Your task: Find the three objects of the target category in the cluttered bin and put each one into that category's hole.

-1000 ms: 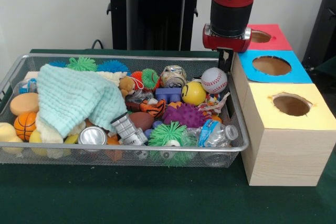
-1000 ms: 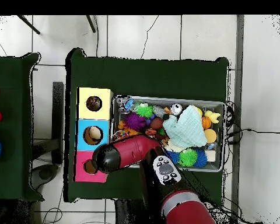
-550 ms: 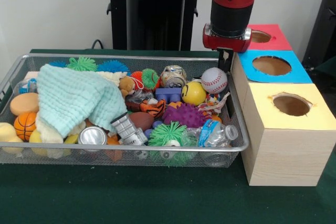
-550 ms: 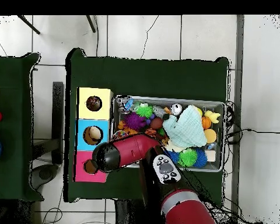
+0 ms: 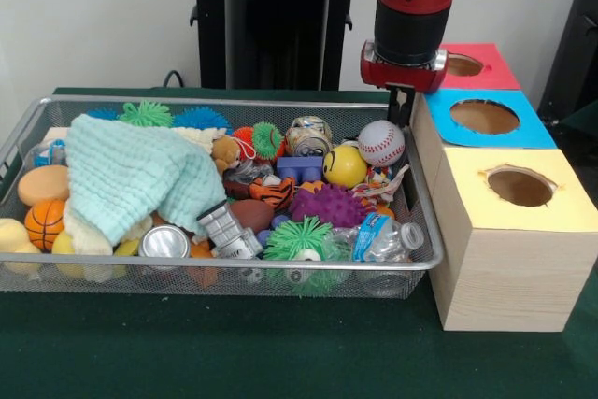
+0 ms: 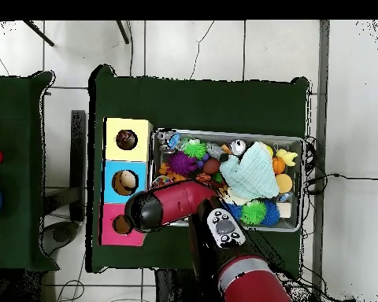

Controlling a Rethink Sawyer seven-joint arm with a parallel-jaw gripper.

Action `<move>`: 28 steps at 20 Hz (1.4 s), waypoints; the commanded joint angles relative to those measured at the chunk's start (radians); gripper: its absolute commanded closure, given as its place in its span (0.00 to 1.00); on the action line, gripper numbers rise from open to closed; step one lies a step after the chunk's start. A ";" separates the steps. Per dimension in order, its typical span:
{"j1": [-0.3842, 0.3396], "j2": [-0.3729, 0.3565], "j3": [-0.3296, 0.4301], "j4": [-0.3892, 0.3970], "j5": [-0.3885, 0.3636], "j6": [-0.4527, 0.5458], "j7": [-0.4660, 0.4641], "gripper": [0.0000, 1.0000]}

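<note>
A wire mesh bin [image 5: 28, 128] is packed with clutter. A baseball [image 5: 381, 142], a yellow smiley ball [image 5: 345, 165] and a small basketball [image 5: 44, 221] lie among spiky balls, cans, a crushed bottle [image 5: 383, 235] and a teal cloth [image 5: 135, 175]. Beside the bin stand three boxes with holes: yellow [image 5: 519, 184], blue [image 5: 486, 117] and red [image 5: 467, 64]. My gripper [image 5: 402, 107] hangs at the bin's far right corner, just beside the blue box; only a dark tip shows below the red wrist. In the overhead view the arm [image 6: 164, 206] hides the gripper. A pale object shows in the blue hole [image 6: 127, 180].
A purple spiky ball [image 5: 329, 203], a green spiky ball [image 5: 299, 238], a silver can [image 5: 164, 242] and a blue brick [image 5: 299, 168] crowd the bin's right half. The cloth covers much of the left half. Green felt [image 5: 234, 343] lies in front of the bin.
</note>
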 commanded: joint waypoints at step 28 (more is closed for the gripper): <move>-0.017 -0.077 0.021 -0.130 0.069 0.119 -0.008 1.00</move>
